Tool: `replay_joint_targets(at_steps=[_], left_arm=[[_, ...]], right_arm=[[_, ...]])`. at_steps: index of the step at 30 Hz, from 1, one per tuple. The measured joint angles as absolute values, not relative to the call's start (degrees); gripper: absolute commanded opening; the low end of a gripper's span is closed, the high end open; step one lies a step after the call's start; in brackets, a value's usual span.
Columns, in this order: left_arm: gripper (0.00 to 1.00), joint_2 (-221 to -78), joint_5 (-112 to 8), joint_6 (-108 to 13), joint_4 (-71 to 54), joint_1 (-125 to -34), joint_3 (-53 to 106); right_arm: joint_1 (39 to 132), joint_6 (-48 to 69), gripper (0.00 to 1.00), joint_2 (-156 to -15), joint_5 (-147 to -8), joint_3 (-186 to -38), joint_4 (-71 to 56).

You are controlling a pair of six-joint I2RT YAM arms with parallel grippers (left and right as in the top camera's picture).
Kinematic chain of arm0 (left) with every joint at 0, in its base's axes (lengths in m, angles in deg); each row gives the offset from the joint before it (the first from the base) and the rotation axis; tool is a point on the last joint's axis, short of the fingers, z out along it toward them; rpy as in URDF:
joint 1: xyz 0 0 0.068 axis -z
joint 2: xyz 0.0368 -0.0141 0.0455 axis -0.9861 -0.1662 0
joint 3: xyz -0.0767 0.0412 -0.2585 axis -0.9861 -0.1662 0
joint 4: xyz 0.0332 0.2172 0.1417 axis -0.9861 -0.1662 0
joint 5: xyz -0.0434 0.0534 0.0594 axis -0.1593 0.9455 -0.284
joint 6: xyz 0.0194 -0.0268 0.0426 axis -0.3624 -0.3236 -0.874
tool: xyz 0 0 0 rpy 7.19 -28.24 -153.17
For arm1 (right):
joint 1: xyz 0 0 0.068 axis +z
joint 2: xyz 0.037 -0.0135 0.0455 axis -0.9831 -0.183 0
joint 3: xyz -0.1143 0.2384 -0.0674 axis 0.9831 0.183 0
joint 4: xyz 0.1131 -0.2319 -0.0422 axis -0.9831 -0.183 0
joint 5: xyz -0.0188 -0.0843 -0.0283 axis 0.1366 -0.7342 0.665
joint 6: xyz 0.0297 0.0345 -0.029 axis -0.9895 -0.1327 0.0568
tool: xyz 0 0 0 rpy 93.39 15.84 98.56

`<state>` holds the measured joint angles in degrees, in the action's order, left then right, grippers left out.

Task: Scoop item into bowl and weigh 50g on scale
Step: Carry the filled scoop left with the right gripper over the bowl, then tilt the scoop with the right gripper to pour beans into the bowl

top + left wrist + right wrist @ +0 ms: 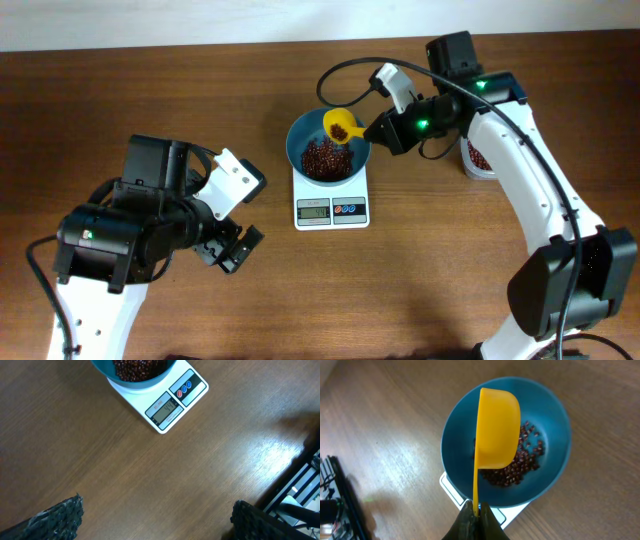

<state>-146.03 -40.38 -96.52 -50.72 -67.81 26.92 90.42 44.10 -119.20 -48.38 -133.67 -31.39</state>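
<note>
The teal-blue bowl (300, 136) stands on the white scale (331, 209) and holds dark reddish-brown beans (325, 158). The scale's display (164, 410) reads 44. My right gripper (382, 128) is shut on the handle of a yellow scoop (340, 126), held tilted over the bowl with a few beans in it. In the right wrist view the scoop (496, 430) is seen from its back above the bowl (550, 420), with the beans (520, 462) below; my right gripper (477, 512) pinches the handle. My left gripper (232, 248) is open and empty above bare table, also in the left wrist view (157, 517).
A clear container of beans (478, 158) stands right of the scale, partly behind the right arm. The scale (185, 397) and the bowl (107, 369) sit at the top of the left wrist view.
</note>
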Motion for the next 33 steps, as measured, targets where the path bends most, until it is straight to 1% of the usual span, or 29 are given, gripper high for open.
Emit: replay_joint_targets(at_steps=[7,14,33], left_arm=[[0.99,-146.0,-40.4,-96.5,-50.7,-67.8,26.9],[0.99,-146.0,-40.4,-96.5,-50.7,-67.8,26.9],[0.99,-146.0,-40.4,-96.5,-50.7,-67.8,26.9]], right_arm=[[91.0,43.1,0.04,-119.2,-52.3,-134.9,-31.7],[95.8,42.6,0.04,-119.2,-59.5,-136.4,-32.1],[96.0,41.0,0.04,-119.2,-61.6,-137.8,-34.5]])
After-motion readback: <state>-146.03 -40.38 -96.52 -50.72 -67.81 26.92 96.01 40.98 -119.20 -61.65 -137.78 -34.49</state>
